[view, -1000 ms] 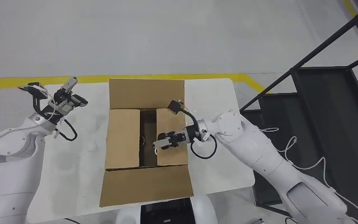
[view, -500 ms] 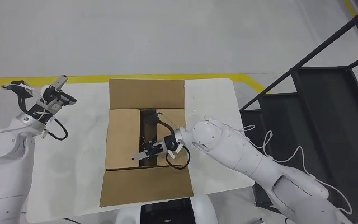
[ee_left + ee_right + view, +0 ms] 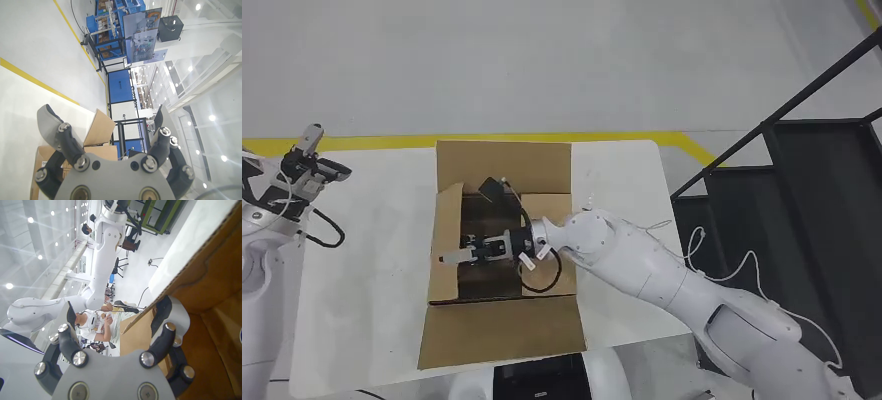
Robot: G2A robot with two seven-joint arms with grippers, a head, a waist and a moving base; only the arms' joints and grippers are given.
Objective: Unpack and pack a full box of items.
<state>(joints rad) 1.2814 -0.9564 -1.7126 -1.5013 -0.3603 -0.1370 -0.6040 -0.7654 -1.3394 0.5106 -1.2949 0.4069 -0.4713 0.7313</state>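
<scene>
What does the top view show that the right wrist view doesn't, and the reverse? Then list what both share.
Top view: the whole box, its outer flaps spread flat on the table, and the left gripper by the table's far left corner.
Right wrist view: the right gripper, open, with the corrugated edge of the raised inner flap between its fingers.
Both: the right gripper at that flap.
</scene>
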